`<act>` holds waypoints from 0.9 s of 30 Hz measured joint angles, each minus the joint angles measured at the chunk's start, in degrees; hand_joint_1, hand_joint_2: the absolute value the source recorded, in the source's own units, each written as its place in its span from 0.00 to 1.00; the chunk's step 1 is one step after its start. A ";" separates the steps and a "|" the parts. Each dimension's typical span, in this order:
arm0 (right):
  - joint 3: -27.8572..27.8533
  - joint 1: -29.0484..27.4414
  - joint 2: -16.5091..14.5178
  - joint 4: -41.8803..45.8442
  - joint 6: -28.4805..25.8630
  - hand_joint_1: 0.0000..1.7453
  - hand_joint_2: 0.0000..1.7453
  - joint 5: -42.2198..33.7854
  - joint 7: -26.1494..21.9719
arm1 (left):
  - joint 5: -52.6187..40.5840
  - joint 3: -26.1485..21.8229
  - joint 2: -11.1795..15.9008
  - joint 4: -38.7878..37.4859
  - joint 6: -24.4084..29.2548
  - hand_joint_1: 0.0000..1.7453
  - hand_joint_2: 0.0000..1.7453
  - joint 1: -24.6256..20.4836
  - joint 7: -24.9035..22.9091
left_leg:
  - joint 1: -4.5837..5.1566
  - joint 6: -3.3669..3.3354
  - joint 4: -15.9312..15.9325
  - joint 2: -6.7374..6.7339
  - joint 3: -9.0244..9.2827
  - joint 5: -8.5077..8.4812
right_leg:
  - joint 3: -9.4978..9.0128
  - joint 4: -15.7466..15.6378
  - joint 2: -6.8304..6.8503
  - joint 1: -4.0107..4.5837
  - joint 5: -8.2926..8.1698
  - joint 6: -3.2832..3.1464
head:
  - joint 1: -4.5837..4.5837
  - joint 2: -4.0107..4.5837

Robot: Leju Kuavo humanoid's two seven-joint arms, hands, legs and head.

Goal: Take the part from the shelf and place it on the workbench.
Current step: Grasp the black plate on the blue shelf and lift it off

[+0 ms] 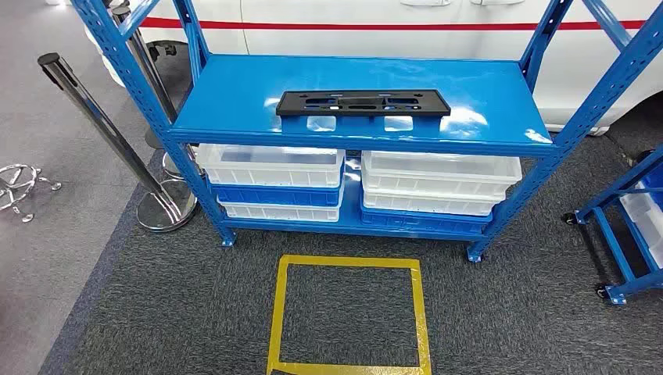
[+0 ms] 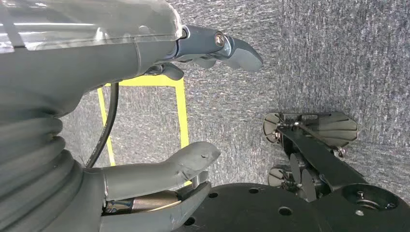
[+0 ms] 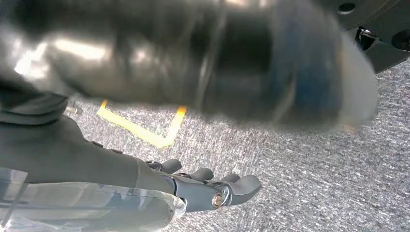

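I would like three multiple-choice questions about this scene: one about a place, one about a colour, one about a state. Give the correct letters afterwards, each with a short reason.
1. Where does the flat black plastic part lie?
A. on the top board of the blue metal shelf
B. on the carpet
C. inside a white bin

2. What colour is the tape square on the grey carpet?
A. red
B. yellow
C. green

3. What does the left hand hold?
A. the part
B. a bin
C. nothing

Key: 1 A, the part rests on the top board near its front edge. 2 B, the tape outline is yellow. 3 C, the left wrist view shows its fingers apart over the carpet, with nothing between them.
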State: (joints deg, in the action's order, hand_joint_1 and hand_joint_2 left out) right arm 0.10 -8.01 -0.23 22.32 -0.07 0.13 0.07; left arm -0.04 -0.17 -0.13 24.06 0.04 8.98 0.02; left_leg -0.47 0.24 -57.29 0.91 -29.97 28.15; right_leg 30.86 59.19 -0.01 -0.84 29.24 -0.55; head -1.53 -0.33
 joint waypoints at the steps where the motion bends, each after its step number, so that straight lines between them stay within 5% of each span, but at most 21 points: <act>1: 0.00 0.00 0.00 0.00 0.00 0.00 1.00 0.00 0.00 | 0.00 0.00 0.00 0.00 0.01 0.00 1.00 0.00 0.00 | 0.00 0.00 0.00 0.00 0.00 0.00 | 0.00 0.00 0.00 0.00 0.00 0.00 | 0.00 0.00; 27: -0.01 0.00 0.00 0.00 0.00 0.00 1.00 0.00 0.00 | 0.00 0.00 0.00 0.00 0.02 0.00 1.00 0.00 0.00 | 0.00 0.00 0.00 0.00 0.00 0.00 | 0.00 0.00 0.00 0.00 0.00 0.00 | 0.01 0.00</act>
State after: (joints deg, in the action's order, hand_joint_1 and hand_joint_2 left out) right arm 0.09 -8.01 -0.23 22.32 -0.07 0.13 0.07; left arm -0.04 -0.17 -0.13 24.06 0.06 8.98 0.02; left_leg -0.47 0.24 -57.29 0.91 -29.97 28.15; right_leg 30.86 59.19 -0.01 -0.84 29.24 -0.55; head -1.52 -0.33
